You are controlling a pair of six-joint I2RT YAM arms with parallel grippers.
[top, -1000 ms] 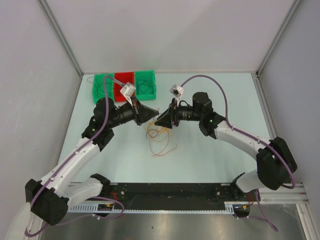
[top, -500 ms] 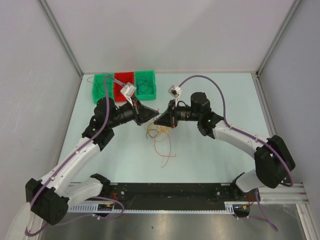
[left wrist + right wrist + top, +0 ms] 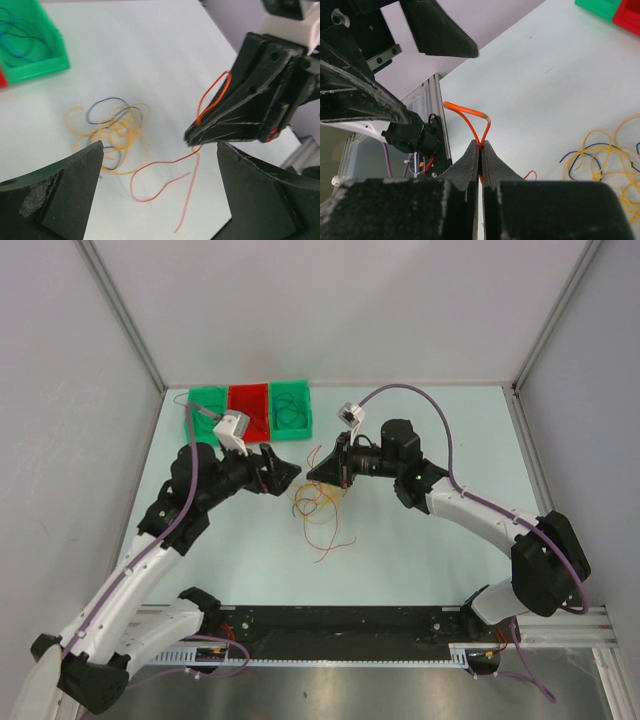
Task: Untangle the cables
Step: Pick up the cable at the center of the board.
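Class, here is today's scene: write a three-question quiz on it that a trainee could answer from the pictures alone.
1. True or false: the right end effector is shut on an orange wire.
2. The left end effector is: A) open and empty, B) shut on a yellow wire, C) gripping a bin.
3. What colour is the middle bin of the three?
Key: 1 true; 2 A; 3 red.
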